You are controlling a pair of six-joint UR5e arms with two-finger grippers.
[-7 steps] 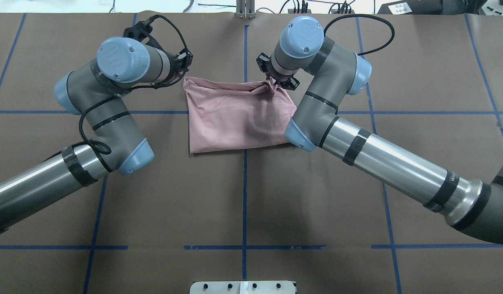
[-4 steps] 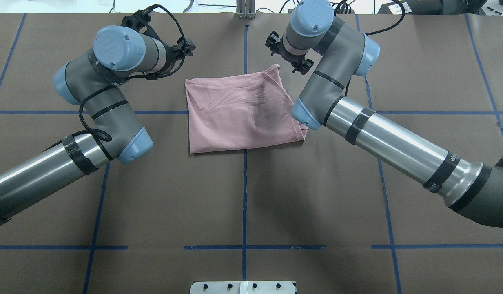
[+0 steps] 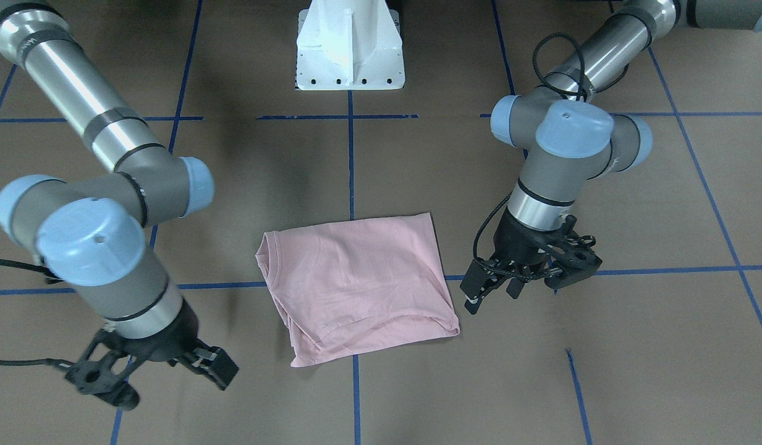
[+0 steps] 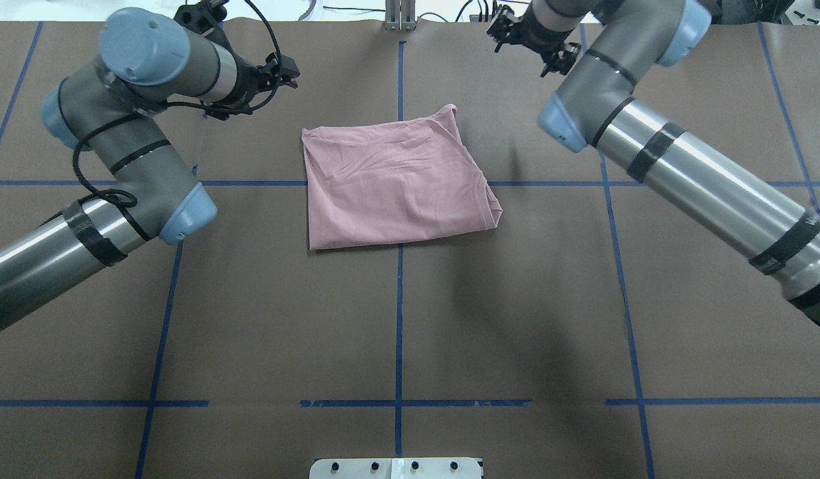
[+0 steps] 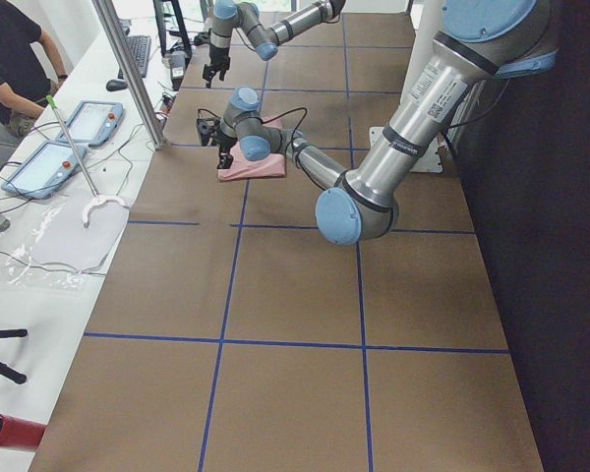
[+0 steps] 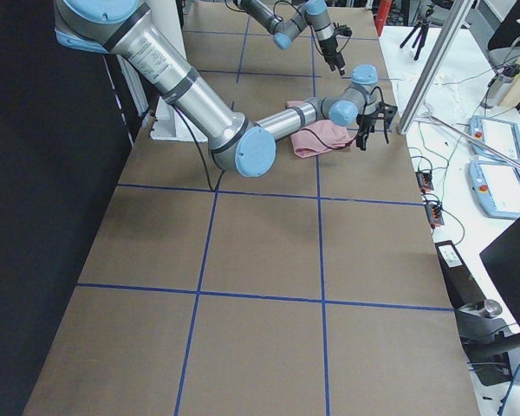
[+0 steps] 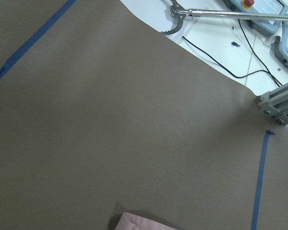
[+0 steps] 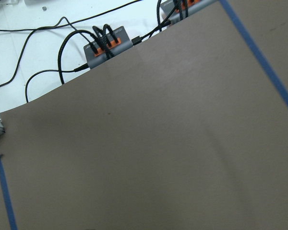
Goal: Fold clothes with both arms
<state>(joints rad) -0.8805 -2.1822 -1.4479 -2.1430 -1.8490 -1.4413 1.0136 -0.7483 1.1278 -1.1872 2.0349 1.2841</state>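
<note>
The pale pink T-shirt (image 4: 396, 181) lies folded into a rough rectangle on the brown table, plain side up; the print is hidden. It also shows in the front view (image 3: 356, 281), with the ribbed neck at its left edge. My left gripper (image 3: 495, 289) hangs open and empty just beside the shirt's edge, above the table. It is at the far left in the overhead view (image 4: 280, 70). My right gripper (image 3: 201, 366) is open and empty, off the shirt's other side, at the far edge in the overhead view (image 4: 529, 36). The left wrist view catches only a shirt corner (image 7: 139, 223).
The white pedestal base (image 3: 350, 52) stands at the robot's side of the table. Blue tape lines (image 4: 398, 319) cross the brown paper. Beyond the far edge are an aluminium post (image 4: 400, 13), a power strip with cables (image 8: 108, 45), and an operator (image 5: 10, 59) with teach pendants.
My right gripper let go of the shirt's far right corner, and the corner dropped flat. Both arms then lifted and drew back toward the far edge, away from the shirt.
</note>
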